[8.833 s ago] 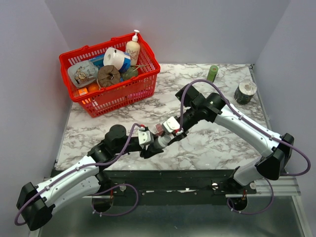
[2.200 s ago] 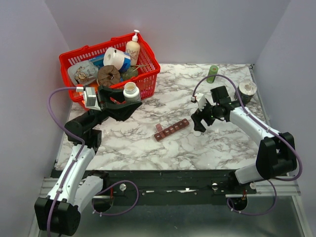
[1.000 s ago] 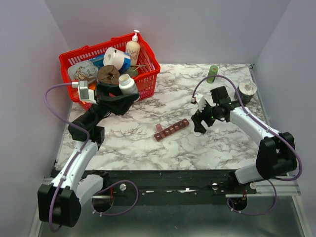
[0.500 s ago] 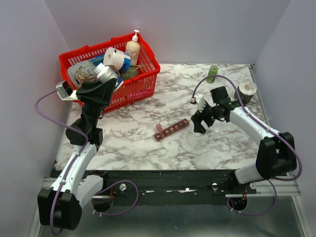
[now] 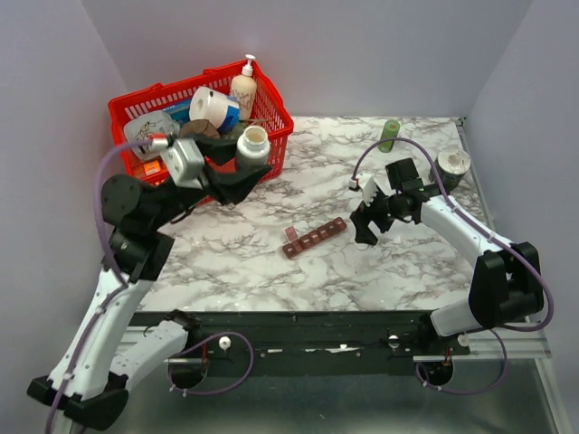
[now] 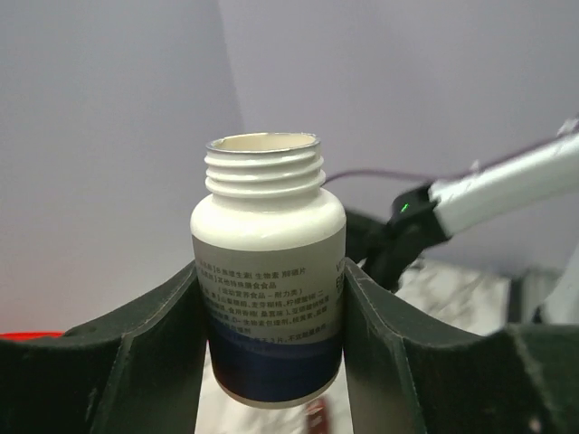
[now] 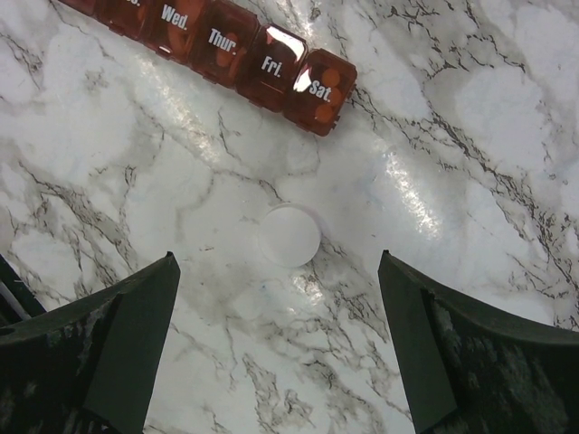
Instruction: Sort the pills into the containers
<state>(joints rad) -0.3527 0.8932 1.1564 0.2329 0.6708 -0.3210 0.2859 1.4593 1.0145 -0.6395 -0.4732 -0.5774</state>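
Observation:
The containers (image 5: 315,239) are a dark red strip of day-marked compartments lying mid-table; its "Fri." and "Sat." end (image 7: 298,77) shows in the right wrist view, with round pills (image 7: 318,90) visible through the lids. My left gripper (image 5: 242,170) is shut on a white pill bottle (image 5: 252,145), held upright in the air with its mouth uncapped, beside the basket. In the left wrist view the bottle (image 6: 269,271) fills the space between the fingers (image 6: 163,353). My right gripper (image 5: 365,228) hangs open just right of the strip, over a white cap (image 7: 289,236) on the marble.
A red mesh basket (image 5: 172,84) full of household items stands at the back left. A slim green bottle (image 5: 390,134) and a small round tin (image 5: 450,167) are at the back right. The right table edge runs close to the tin.
The left arm has lifted the bottle from mid-table to an upright hold by the basket's front right wall. The right arm has moved across and down and opened its gripper.

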